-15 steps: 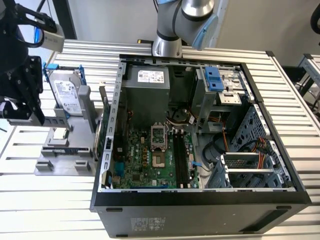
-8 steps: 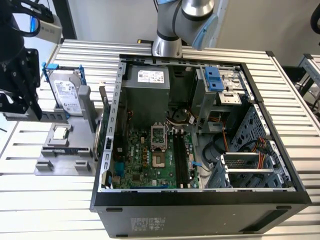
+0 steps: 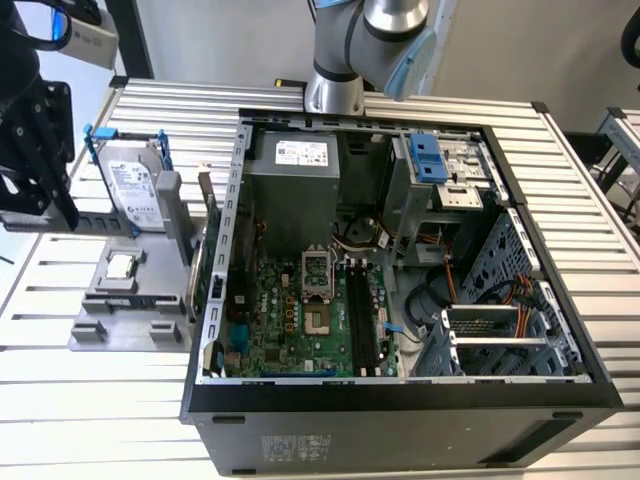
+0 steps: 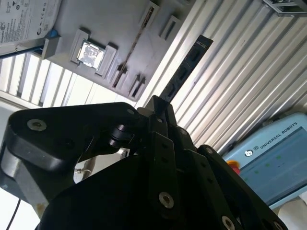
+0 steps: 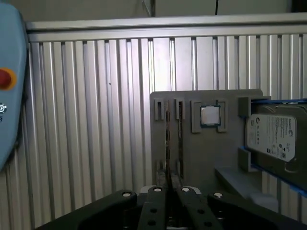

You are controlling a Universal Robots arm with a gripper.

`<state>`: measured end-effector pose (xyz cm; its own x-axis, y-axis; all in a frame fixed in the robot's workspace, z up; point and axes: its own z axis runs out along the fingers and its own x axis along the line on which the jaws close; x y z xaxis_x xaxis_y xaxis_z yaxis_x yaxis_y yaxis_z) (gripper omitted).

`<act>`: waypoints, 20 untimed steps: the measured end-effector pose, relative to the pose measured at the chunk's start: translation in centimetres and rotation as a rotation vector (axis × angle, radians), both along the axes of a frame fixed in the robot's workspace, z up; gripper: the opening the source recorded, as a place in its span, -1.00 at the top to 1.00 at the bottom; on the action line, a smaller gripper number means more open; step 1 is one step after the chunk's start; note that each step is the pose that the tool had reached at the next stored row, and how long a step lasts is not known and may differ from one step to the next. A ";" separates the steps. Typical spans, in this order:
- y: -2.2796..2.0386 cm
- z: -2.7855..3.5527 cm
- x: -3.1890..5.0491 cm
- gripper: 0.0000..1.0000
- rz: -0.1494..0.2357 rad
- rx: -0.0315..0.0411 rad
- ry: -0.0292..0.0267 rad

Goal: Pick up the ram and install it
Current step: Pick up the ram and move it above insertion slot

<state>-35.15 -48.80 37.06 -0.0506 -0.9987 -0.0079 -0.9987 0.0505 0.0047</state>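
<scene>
Black metal jaws stand closed on the ram, clamping the dark stick near its middle so that an end juts out on each side of the gripper over the ribbed aluminium table. The second wrist view shows the stick's flat face with its row of black chips, while the first wrist view shows it edge-on, a thin dark line running out from between the jaws. Beyond the jaws lies a grey fixture plate with two narrow slots, a processor in a square recess and a hard drive in a blue frame, its white label covered in small print. Off to one side of the jaws sits a pale blue pendant with a red button and white lettering. The exterior view adds the open computer case beside the fixture plate, with its green motherboard and long black memory slots exposed.
</scene>
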 end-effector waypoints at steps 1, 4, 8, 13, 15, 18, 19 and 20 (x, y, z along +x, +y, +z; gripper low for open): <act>0.00 0.16 0.00 1.00 0.000 0.0001 0.0000; 0.00 0.59 0.00 1.00 0.000 0.0000 0.0000; 0.00 1.13 0.00 1.00 -0.001 0.0000 0.0000; 0.00 1.89 0.00 1.00 -0.001 0.0000 0.0000; 0.00 2.10 0.00 1.00 -0.002 0.0000 0.0000; 0.00 2.41 0.00 1.00 -0.002 0.0001 -0.0001; 0.00 2.52 0.00 1.00 -0.002 0.0000 0.0000; 0.00 2.62 0.00 1.00 -0.002 0.0001 0.0000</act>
<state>-35.15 -48.80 39.68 -0.0523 -0.9986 -0.0079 -0.9986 0.0523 0.0047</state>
